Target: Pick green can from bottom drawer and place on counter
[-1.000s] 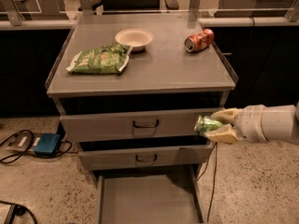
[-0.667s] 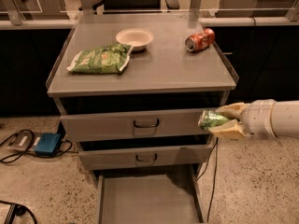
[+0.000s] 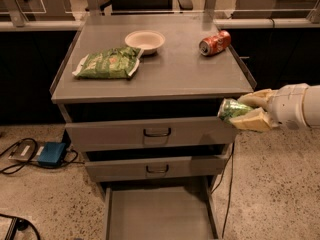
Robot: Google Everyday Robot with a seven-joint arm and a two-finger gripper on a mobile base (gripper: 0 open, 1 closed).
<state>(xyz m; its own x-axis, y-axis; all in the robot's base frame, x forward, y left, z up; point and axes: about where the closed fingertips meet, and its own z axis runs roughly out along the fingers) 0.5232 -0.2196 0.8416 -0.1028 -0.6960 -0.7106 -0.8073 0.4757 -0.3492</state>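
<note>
My gripper (image 3: pixel 245 110) comes in from the right on a white arm and is shut on the green can (image 3: pixel 231 109), held on its side. It hangs beside the cabinet's right front corner, just below the level of the counter (image 3: pixel 175 71). The bottom drawer (image 3: pixel 159 214) is pulled open below and its grey floor holds nothing.
On the counter lie a flat green snack bag (image 3: pixel 107 63), a white bowl (image 3: pixel 144 40) and an orange-red can (image 3: pixel 215 42) on its side. The two upper drawers (image 3: pixel 155 132) stick out a little. A blue box with cables (image 3: pixel 50 154) lies on the floor at the left.
The gripper has lifted the green can slightly and moved it a little to the right, closer to counter height. Nothing else has moved.
</note>
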